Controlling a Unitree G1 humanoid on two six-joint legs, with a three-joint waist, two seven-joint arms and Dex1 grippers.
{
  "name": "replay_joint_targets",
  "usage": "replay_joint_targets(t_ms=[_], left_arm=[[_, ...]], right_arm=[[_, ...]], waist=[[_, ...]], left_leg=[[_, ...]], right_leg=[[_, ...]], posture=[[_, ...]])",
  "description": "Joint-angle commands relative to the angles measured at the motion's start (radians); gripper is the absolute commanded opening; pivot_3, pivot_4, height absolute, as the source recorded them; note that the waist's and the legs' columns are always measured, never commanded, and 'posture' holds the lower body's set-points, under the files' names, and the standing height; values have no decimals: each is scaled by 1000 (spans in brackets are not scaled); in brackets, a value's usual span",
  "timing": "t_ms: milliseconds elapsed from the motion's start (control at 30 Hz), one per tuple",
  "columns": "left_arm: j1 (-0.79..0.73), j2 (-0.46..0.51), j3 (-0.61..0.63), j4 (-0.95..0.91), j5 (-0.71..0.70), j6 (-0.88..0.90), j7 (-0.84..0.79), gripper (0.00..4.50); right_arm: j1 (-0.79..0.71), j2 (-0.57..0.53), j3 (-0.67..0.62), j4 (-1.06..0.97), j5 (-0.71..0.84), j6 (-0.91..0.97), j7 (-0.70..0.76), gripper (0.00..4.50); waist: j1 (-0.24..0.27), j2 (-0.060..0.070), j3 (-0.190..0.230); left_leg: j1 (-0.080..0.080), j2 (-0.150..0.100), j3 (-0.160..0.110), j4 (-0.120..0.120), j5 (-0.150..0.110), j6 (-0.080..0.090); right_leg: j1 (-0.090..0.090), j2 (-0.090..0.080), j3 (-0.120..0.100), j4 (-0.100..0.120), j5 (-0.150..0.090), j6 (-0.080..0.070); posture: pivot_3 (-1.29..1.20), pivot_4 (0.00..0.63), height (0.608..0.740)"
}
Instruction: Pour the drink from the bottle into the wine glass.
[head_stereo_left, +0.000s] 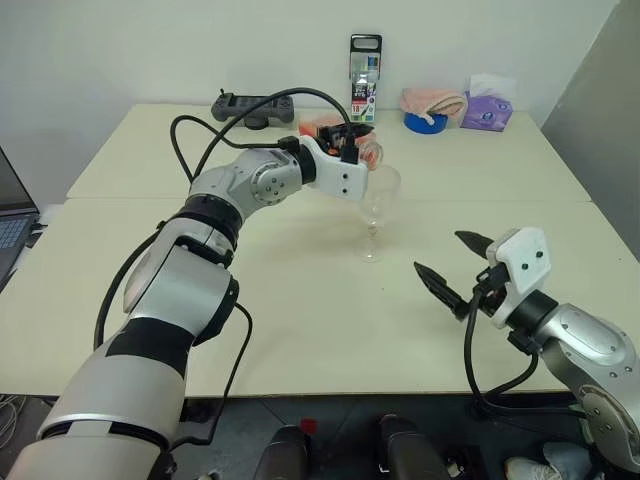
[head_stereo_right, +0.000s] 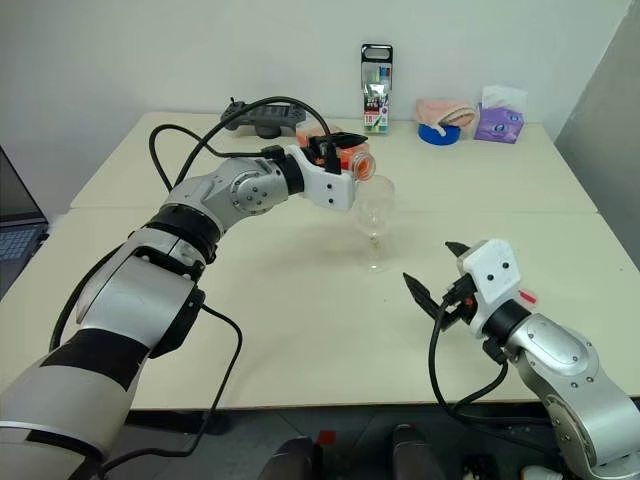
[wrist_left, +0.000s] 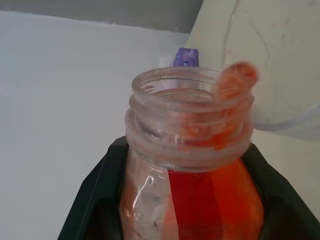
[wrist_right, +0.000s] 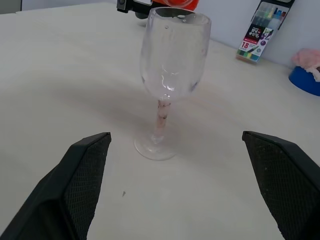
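1. Left wrist view: the left hand (head_stereo_right: 343, 152) is clamped on the uncapped bottle (wrist_left: 192, 170), tipped on its side, with the drink (wrist_left: 212, 200) running up to the mouth.
2. The bottle mouth sits just above the rim of the wine glass (head_stereo_left: 377, 205), which stands upright mid-bench (head_stereo_left: 300, 320).
3. The right hand (head_stereo_left: 452, 267) hovers near the glass, fingers spread wide, holding nothing.
4. A marker pack (head_stereo_left: 364, 78) stands at the far edge.

Both arms: silver-grey shells w/ black joint bands, round silver joint caps. White angular wrist housings. Left claw (head_stereo_right: 345, 150) & right claw (head_stereo_left: 455, 268): two black pointed fingers each, textured pads. Black cables loop along both arms.
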Motion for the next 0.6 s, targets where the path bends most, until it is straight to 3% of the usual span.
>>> replay_joint_targets(t_ms=[33, 600], left_arm=[[-59, 15, -7, -20, 12, -7, 40, 2145], [-96, 22, -59, -10, 70, 9, 92, 2145]], right_arm=[[-17, -5, -8, -28, 15, -2, 5, 4500], [-37, -22, -9, -45, 43, 41, 7, 4500]], waist=[[0, 0, 0], [0, 0, 0]], left_leg=[[0, 0, 0, 0, 0, 0], [0, 0, 0, 0, 0, 0]], right_leg=[[0, 0, 0, 0, 0, 0], [0, 0, 0, 1, 0, 0]], posture=[[0, 150, 740], [0, 150, 740]])
